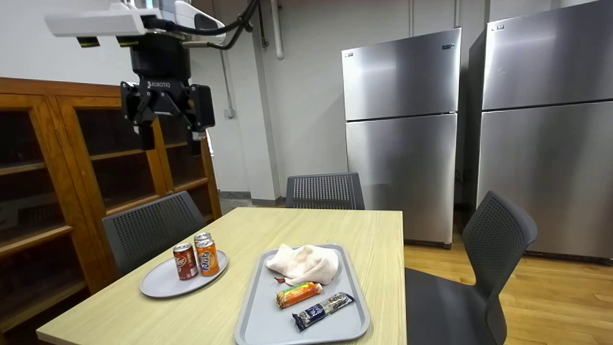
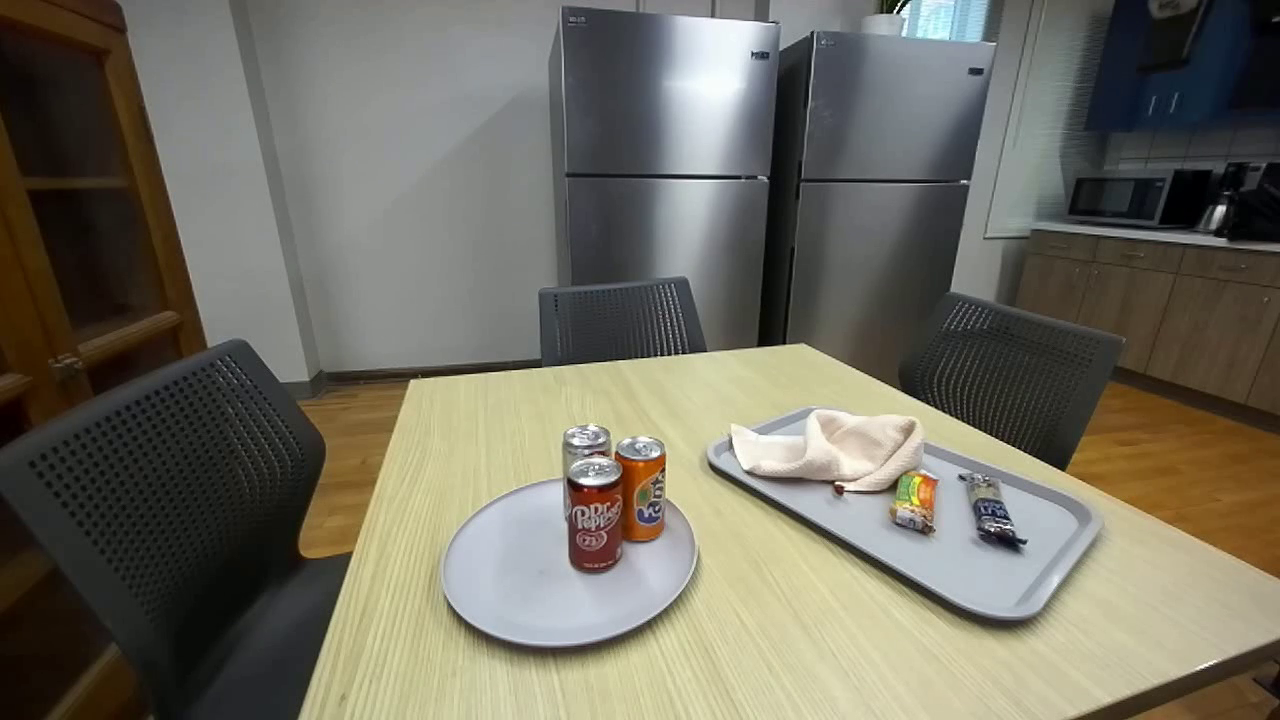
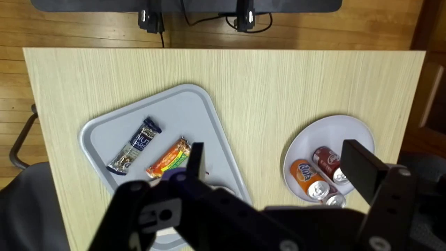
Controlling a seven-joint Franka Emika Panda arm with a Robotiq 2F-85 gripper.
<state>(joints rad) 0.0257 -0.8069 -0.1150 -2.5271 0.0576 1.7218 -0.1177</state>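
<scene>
Wrist view: my claw [image 3: 273,157] hangs well above the tabletop [image 3: 251,90], pointing down; fingers spread wide, nothing between them.
Cans vs claw: red can [image 3: 327,161], orange can [image 3: 306,177] and third can [image 3: 335,200] lie below me, toward the finger at the right of the wrist view. Red and orange show inside the finger span, off its middle.
Arm: just mine, so no nearer hand to pick.
Can spot: all three on the round plate [image 3: 334,129], bunched close; can't tell if they touch.
Can axis: upright in both exterior views, long axis vertical, lids up; roughly parallel to my fingers.
Can labels: in an exterior view, red and orange lettering faces the camera; third can partly hidden there behind red.
Bars vs claw: orange bar [image 3: 169,160] and nut bar [image 3: 134,148] sit on the tray [image 3: 181,111], past the finger at the left of the wrist view, outside the span.
Bar axis: both flat, running lower left to upper right in the wrist view; nut bar a bit steeper.
Cloth: crumpled white cloth [image 1: 306,263] on the tray beside the orange bar; wrist view mostly blocked by my claw.
</scene>
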